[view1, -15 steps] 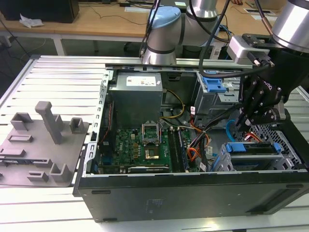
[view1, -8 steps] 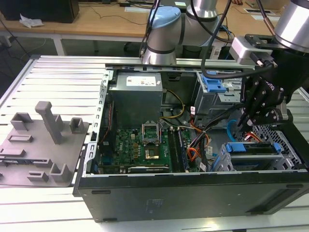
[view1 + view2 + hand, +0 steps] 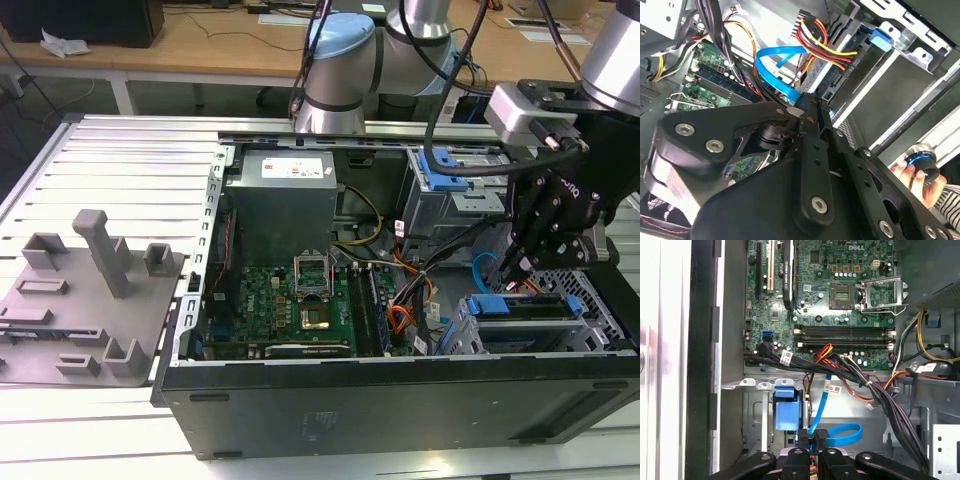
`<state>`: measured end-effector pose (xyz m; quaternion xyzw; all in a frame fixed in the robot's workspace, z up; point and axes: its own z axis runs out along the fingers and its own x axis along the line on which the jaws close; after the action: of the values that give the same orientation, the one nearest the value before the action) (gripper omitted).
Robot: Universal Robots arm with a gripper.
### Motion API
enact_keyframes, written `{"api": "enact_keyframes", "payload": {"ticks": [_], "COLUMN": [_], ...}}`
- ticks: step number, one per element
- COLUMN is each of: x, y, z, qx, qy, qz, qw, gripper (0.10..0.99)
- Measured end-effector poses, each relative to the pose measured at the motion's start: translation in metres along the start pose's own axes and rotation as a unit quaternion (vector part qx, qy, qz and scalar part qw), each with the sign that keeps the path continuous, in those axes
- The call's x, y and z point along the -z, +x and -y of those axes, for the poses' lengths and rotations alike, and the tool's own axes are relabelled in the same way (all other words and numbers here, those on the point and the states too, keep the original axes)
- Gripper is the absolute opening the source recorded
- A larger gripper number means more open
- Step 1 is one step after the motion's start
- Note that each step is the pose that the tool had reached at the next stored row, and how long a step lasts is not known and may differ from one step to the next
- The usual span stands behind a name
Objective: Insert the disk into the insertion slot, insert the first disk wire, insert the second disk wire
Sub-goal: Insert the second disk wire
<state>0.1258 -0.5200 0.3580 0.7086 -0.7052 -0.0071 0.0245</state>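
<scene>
Disk [image 3: 522, 306] lies low on the exterior view's right, seated in the insertion slot [image 3: 592, 300], a wide bay of perforated silver sheet metal in the corner of the open computer case [image 3: 400, 400]. Its blue carrier edge faces the inside of the case.

Gripper [image 3: 512, 268] hangs over that corner, reaching down just beside the blue carrier edge. In both wrist views the two black fingers [image 3: 803, 440] stand close together, with almost no gap between them. The flat blue cable [image 3: 846, 434] runs up between the fingertips in the first wrist view. In the second wrist view its end [image 3: 791, 94] sits right at the gripper [image 3: 807, 106] tips. The gripper [image 3: 812, 437] is closed narrowly on this cable. The rest of the cable bends away in a loop. Whether the cable's end is seated in a socket cannot be told.

Taller grey cage with a blue latch [image 3: 445, 168] stands further up the exterior view's right, behind the gripper. A bundle of orange and black wires [image 3: 405, 312] lies between the green circuit board [image 3: 285, 300] and the slot. The grey power supply box [image 3: 280, 200] sits above the board in the middle of the frame.

A grey fixture plate [image 3: 90, 290] with upright blocks rests on the slatted metal table [image 3: 120, 150] on the exterior view's left, right beside the case.

A person's hand [image 3: 902, 172] shows in the second wrist view, next to a round black and blue object [image 3: 921, 162].
</scene>
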Motion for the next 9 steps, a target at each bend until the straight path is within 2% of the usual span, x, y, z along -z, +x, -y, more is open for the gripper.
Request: {"api": "enact_keyframes", "payload": {"ticks": [5,9], "x": [-0.001,-0.0027], "y": [0.0096,0.0139], "z": [0.0,0.0003], "qx": [0.0,0.0], "qy": [0.0,0.0], "qz": [0.0,0.0], "qw": [1.0,1.0], "gripper": [0.161,0.161]}}
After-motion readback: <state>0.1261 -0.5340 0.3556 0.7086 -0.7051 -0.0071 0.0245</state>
